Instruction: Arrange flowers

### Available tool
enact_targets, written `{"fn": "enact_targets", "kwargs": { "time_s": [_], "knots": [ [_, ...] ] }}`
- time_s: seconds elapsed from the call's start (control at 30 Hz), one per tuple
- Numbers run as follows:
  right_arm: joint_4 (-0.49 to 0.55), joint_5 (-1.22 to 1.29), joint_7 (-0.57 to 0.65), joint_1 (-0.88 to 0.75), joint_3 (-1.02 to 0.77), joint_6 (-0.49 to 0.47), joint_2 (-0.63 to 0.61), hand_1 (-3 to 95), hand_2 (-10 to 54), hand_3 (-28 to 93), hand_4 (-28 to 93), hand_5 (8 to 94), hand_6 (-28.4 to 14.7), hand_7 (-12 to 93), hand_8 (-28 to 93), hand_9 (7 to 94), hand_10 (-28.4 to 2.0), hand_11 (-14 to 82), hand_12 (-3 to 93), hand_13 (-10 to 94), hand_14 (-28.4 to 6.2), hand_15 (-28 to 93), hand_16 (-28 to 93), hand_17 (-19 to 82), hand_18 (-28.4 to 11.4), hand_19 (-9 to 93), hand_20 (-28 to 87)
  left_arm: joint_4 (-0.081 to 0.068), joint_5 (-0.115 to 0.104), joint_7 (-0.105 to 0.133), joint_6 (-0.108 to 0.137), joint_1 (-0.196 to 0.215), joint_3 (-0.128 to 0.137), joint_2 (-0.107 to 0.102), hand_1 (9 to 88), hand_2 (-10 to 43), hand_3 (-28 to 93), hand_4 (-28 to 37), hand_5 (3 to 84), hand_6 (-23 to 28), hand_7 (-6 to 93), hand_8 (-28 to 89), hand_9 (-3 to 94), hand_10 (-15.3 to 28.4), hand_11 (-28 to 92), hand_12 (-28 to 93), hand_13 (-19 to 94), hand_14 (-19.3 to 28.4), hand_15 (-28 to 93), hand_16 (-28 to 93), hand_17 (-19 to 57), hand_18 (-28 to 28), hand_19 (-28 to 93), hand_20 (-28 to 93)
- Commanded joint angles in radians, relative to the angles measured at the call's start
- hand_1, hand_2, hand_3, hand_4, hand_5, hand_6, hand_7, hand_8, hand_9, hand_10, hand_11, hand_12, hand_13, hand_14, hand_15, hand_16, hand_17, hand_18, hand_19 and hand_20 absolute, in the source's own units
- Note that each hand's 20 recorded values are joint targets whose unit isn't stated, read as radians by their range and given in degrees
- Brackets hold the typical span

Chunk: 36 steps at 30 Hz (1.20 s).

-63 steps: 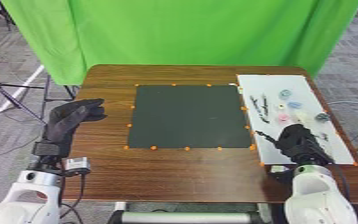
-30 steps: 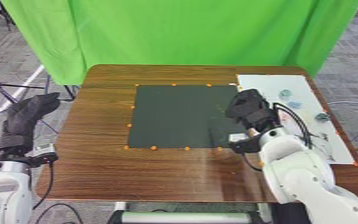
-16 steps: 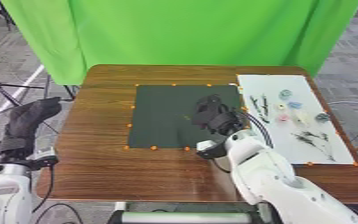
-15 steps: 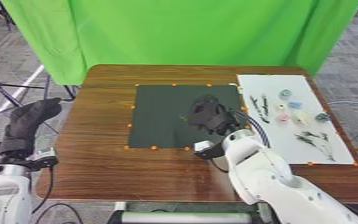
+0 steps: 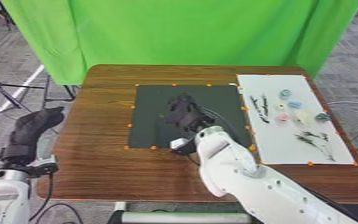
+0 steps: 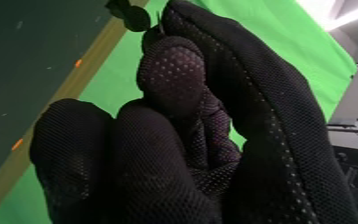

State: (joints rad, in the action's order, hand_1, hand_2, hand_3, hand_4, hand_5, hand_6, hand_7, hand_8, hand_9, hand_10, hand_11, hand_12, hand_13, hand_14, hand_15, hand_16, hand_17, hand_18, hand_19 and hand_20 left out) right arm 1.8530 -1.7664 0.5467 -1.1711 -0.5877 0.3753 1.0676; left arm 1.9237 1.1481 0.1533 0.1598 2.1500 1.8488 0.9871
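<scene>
Head view: the right hand is positioned over the middle of the dark mat, its arm entering from the bottom edge and crossing the near side of the wooden table. The left hand is located at the left edge of the table, released, with fingers relaxed and pointing away from the robot. To the right of the mat lies the white sheet, which carries the loose parts – two dark twigs side by side along its left part, and a teal flower toward its far end. Nearer than this are a blue flower and, to its left, a small pale flower. Next come a pink flower, a cream flower and a grey-green flower, the last near the right edge. A branching green stem occupies the near half. Orange dots mark the borders of both surfaces. A green curtain hangs behind the table.

Right wrist view: the right hand is curled, grasping a dark leafy sprig at its fingertips – the leaves project beyond the glove, seen against the mat, the table border and the curtain
</scene>
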Motion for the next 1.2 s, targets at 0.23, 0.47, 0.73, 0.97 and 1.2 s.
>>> {"fn": "enact_targets", "kwargs": {
  "time_s": [0.23,0.47,0.73,0.97,1.2],
  "knots": [
    [-0.095,-0.034,0.051,0.031,0.077,0.014,0.084,64.8,-9.5,47,22,63.7,-8.3,62,9,86.9,-14.5,50.2,35.8,94,0.2,71,26,77,-8.3,93,52,0.028,0.017,-0.049,-0.078,0.024,0.004,0.013,21.4,8.9,57,-28.3,48.3,5.4,11.8,-6,47.5,15.7,18,10,36,18.9,18,-1,6.7,12.9,13,16],
    [-0.088,0.002,0.064,0.043,0.109,-0.008,0.088,65.1,-9.5,48,20,63.8,-8.2,62,8,87.3,-14.3,49.0,35.5,94,0.2,69,25,77,-7.8,93,49,0.034,0.02,-0.064,-0.107,0.021,0.011,0.011,21.3,8.6,57,-28.2,48.0,5.6,11.5,-6,47.1,15.6,18,10,36,19.0,18,-1,6.4,13.1,13,16],
    [-0.093,0.013,0.075,0.041,0.115,-0.041,0.096,64.6,-9.5,48,18,63.0,-7.7,62,8,87.6,-13.8,47.6,35.0,94,0.3,69,25,76,-7.4,93,47,0.036,0.023,-0.08,-0.142,0.018,0.015,0.017,21.5,7.7,58,-28.2,48.0,5.6,11.6,-6,46.7,15.7,18,10,36,19.2,18,0,6.3,13.1,12,16],
    [-0.095,0.036,0.08,0.041,0.121,-0.055,0.102,63.9,-9.5,50,14,62.1,-7.6,62,8,87.4,-13.1,47.1,34.9,94,0.7,67,26,76,-6.6,93,45,0.038,0.022,-0.087,-0.156,0.02,0.024,0.021,20.9,5.9,60,-28.2,48.5,5.0,12.6,-5,46.7,16.3,18,11,36,18.9,18,-1,6.1,13.0,12,16],
    [-0.097,0.042,0.081,0.037,0.119,-0.068,0.107,63.7,-9.5,50,11,61.0,-6.8,62,9,86.7,-12.2,46.3,35.0,94,0.6,65,27,75,-6.2,93,44,0.035,0.024,-0.093,-0.172,0.013,0.023,0.022,20.8,5.4,61,-28.3,48.5,5.0,12.7,-5,46.7,16.2,18,11,36,19.1,18,0,5.8,13.1,12,16]
  ]
}}
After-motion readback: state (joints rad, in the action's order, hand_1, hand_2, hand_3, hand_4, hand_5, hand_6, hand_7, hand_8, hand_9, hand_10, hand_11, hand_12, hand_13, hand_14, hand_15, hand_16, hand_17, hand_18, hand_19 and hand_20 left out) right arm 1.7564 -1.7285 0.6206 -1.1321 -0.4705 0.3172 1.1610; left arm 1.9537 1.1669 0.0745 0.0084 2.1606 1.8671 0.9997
